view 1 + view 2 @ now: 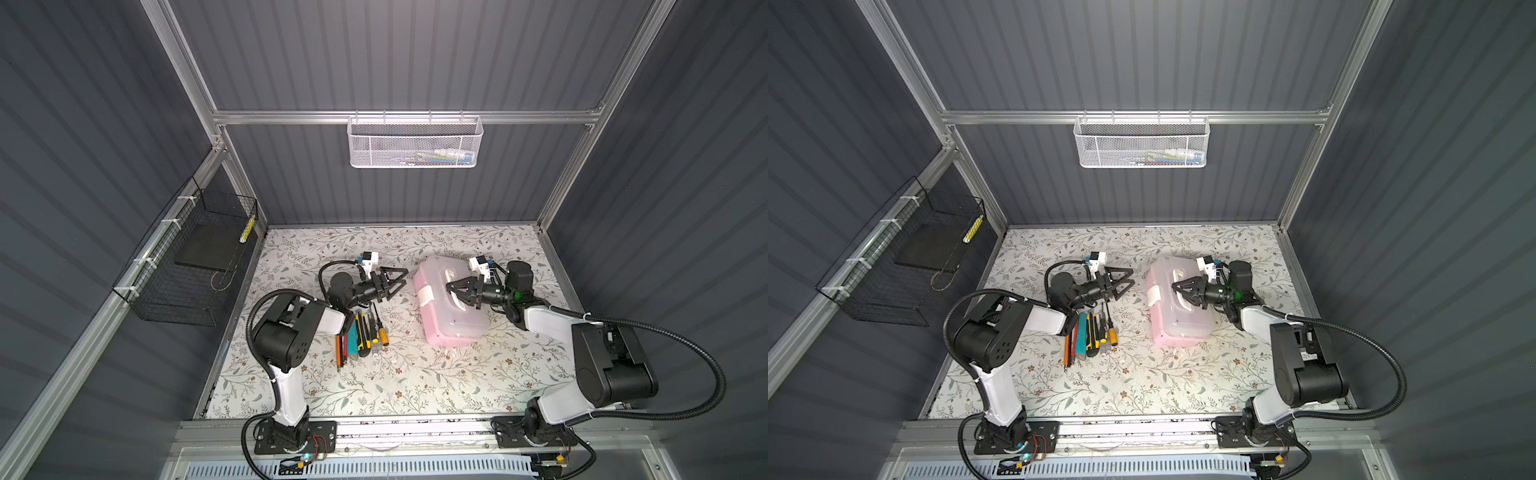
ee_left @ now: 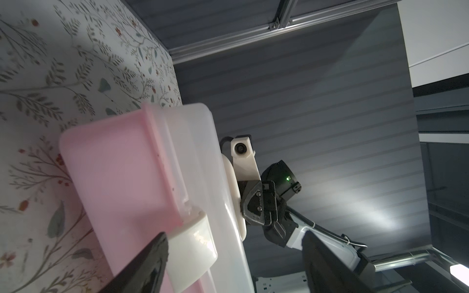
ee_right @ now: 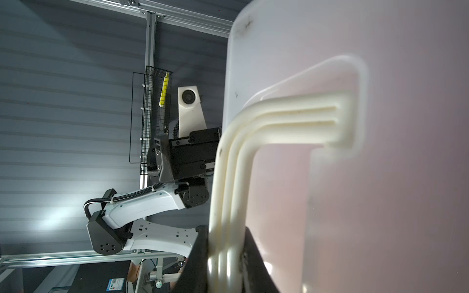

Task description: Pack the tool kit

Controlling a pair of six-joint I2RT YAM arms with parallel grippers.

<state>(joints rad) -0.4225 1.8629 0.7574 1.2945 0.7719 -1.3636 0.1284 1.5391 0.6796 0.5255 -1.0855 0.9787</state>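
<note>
Pink case (image 1: 442,337), frosted lid (image 1: 462,322) down, white handle (image 3: 291,121) in right pincer (image 3: 225,263); left pincer (image 1: 402,277) wide.

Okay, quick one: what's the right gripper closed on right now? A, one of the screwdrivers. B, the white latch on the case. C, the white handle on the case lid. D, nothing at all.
C: in the right wrist view the right gripper is shut on the white handle on top of the pink case.

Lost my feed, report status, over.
Left gripper open, empty. Right gripper shut on white C-shaped handle of pink plastic case. Tools loose on floral mat. Way clear.
</note>
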